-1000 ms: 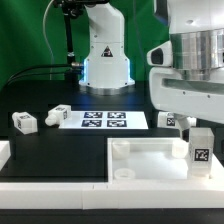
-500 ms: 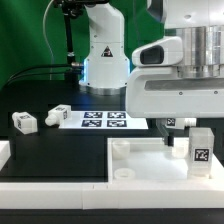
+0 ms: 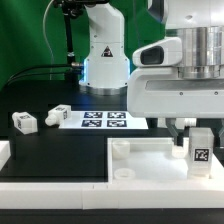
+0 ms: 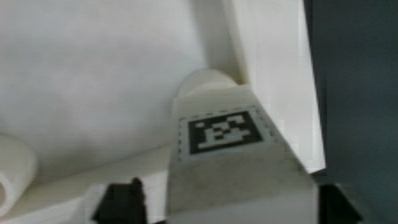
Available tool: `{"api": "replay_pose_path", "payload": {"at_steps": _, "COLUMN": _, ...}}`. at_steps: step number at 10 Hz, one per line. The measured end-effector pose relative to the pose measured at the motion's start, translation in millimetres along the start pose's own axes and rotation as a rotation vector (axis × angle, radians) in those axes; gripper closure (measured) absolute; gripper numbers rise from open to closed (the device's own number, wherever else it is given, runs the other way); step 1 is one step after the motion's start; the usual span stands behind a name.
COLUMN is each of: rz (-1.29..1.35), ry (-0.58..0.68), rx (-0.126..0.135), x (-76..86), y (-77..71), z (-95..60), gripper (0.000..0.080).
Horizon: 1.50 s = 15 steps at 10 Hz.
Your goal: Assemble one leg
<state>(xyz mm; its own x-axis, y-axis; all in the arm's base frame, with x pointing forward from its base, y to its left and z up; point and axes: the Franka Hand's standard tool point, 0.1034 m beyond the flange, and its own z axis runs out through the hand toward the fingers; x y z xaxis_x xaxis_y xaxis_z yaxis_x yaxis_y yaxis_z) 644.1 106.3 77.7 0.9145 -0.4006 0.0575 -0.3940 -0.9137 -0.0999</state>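
Observation:
A white leg (image 3: 200,151) with a square tag stands upright on the right corner of the large white panel (image 3: 150,158). In the wrist view the leg (image 4: 222,135) lies between my two dark fingertips (image 4: 125,203), with a thin gap showing on one side. My gripper (image 3: 183,127) hangs just above and behind the leg's top in the exterior view; in the wrist view the gripper (image 4: 226,203) is open astride the leg. Two more legs (image 3: 25,122) (image 3: 58,116) lie on the black table at the exterior view's left.
The marker board (image 3: 100,120) lies flat behind the panel. The robot base (image 3: 105,60) stands at the back. A round socket (image 3: 124,172) sits in the panel's near left corner. A white block edge (image 3: 4,152) shows at the far left.
The gripper body has moved toward the exterior view's left over the last second, then settled with the fingers close over the upright leg. The leg and loose parts have not moved.

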Motion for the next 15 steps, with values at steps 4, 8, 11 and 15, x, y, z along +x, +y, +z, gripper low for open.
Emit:
{"api": "replay_pose_path", "payload": {"at_steps": 4, "rz": 0.437, "ry": 0.002, "rx": -0.02, "x": -1.9, "y": 0.8, "z": -0.4, "gripper": 0.0515}}
{"api": "replay_pose_path", "payload": {"at_steps": 8, "rz": 1.222, "ry": -0.067, "rx": 0.027, "x": -4.1, "y": 1.7, "z": 2.3, "gripper": 0.0514}}
{"api": "replay_pose_path", "payload": {"at_steps": 11, "rz": 1.124, "ry": -0.055, "rx": 0.019, "x": -6.0, "y": -0.1, "z": 3.2, "gripper": 0.05}}
{"api": "replay_pose_path", "payload": {"at_steps": 15, "rz": 0.51, "ry": -0.027, "rx": 0.007, "x": -15.2, "y": -11.8, "z": 9.9, "gripper": 0.0158}}
